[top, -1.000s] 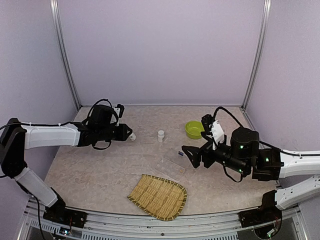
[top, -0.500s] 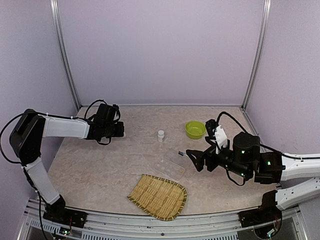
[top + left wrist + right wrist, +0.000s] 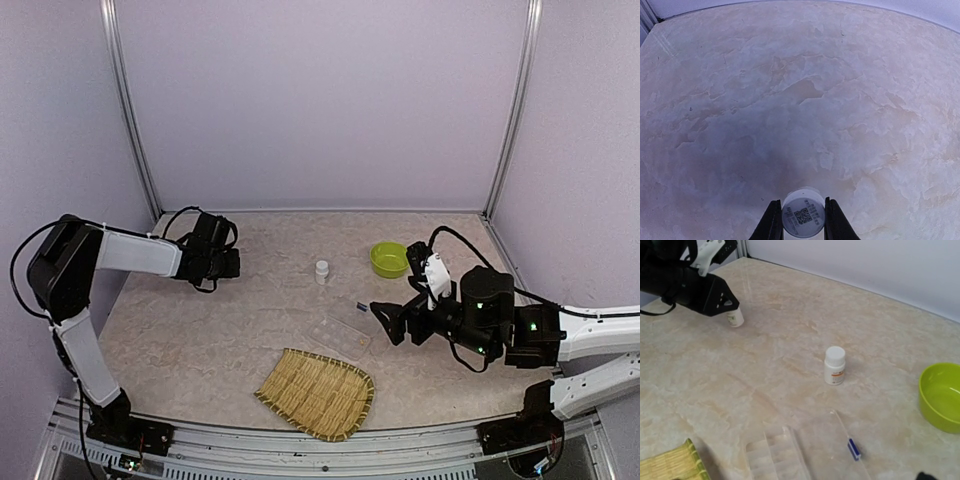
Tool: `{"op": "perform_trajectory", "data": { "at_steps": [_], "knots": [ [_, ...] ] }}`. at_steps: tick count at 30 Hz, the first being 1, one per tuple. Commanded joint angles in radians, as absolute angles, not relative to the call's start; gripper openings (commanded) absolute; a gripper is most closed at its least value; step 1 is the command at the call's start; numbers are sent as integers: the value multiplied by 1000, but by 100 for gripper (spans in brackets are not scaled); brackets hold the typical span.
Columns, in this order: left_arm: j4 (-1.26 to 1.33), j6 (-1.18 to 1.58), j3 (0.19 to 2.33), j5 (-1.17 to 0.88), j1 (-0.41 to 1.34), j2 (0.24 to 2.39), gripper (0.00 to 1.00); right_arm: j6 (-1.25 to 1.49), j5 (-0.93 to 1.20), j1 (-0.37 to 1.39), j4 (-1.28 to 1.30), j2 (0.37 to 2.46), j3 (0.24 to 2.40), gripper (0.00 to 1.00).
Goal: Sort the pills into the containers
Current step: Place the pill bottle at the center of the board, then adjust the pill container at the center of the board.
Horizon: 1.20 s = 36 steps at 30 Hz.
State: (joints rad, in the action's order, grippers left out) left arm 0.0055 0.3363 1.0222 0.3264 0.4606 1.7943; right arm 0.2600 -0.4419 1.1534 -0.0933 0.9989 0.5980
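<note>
- Left gripper is clamped on a small white bottle. One finger presses each side, and a round end with a square code faces the wrist camera.
- In the right wrist view the left gripper is at far left, with the small white bottle roughly upright under its tip. Whether the bottle touches the table cannot be told.
- In the top view the left gripper is at the far left of the table, well apart from everything else.
- Right gripper is well above the table, just right of the organiser box. Its jaws look parted and hold nothing. Only a dark tip shows at the bottom edge of its own wrist view.
- The organiser box is clear plastic and lies flat mid-table, between the bamboo tray and the pill bottle. It is close to the tray's far edge but does not clearly touch it.
- The wrist view shows the organiser box with rows of small compartments. Its contents are too faint to tell.
- A small dark blue mark is on a thin clear edge at the right of the box, and shows in the top view too.
- The pill bottle is white with an orange label. It stands upright beyond the box with its cap on.
- The green bowl is to the right of the pill bottle, near the back. In the wrist view the bowl is cut off at the right edge.
- The corner of the bamboo tray shows at bottom left of the wrist view.
</note>
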Motion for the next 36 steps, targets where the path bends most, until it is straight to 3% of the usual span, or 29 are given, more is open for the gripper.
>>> {"op": "perform_trajectory", "data": {
  "at_steps": [1, 7, 19, 25, 29, 36],
  "knots": [
    [-18, 342, 1040, 356, 455, 1822, 2, 272, -448, 1145, -78, 999, 607, 100],
    [-30, 346, 1040, 365, 451, 1832, 8, 269, -443, 1146, -72, 1006, 620, 100],
    [-48, 362, 1048, 318, 454, 1765, 63, 263, -457, 1146, -53, 994, 625, 100],
    [-3, 347, 1071, 185, 511, 1703, 89, 265, -483, 1141, -47, 978, 617, 100],
    [2, 327, 1132, 114, 578, 1720, 98, 280, -485, 1134, -46, 966, 601, 100],
    [-33, 279, 1292, 80, 693, 1845, 99, 316, -494, 1125, -22, 951, 576, 100]
  ]
}}
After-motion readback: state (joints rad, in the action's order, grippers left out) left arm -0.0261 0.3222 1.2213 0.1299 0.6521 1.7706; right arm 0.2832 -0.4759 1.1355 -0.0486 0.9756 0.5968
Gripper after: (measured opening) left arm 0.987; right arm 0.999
